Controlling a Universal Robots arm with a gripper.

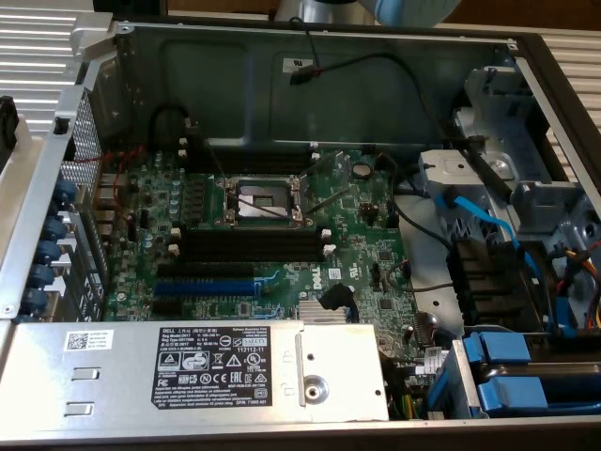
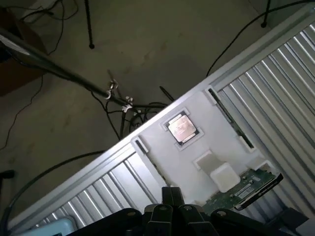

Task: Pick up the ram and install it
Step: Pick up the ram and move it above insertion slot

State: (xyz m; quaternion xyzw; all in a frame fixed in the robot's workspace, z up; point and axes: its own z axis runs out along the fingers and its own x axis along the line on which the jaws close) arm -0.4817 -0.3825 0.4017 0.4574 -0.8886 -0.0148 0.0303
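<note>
In the wrist view my gripper [image 2: 171, 191] hangs above a white tray [image 2: 162, 147], its dark fingers [image 2: 170, 201] shut together with nothing between them. What looks like the ram [image 2: 231, 118], a thin dark-green stick, stands on edge in a long groove of that tray, off to one side of the fingers and apart from them. In the exterior view the motherboard [image 1: 366, 254] lies in the open computer case. Its long black slots [image 1: 249, 242] with white end clips hold nothing.
The tray also carries a processor chip [image 2: 182, 129], two white blocks [image 2: 219, 169] and a green board with a dark frame [image 2: 246, 191]. On the motherboard are the processor socket [image 1: 268, 199] and a blue expansion slot [image 1: 202, 287]. A power supply [image 1: 188, 371], cables and blue drive bays [image 1: 521, 371] crowd the case.
</note>
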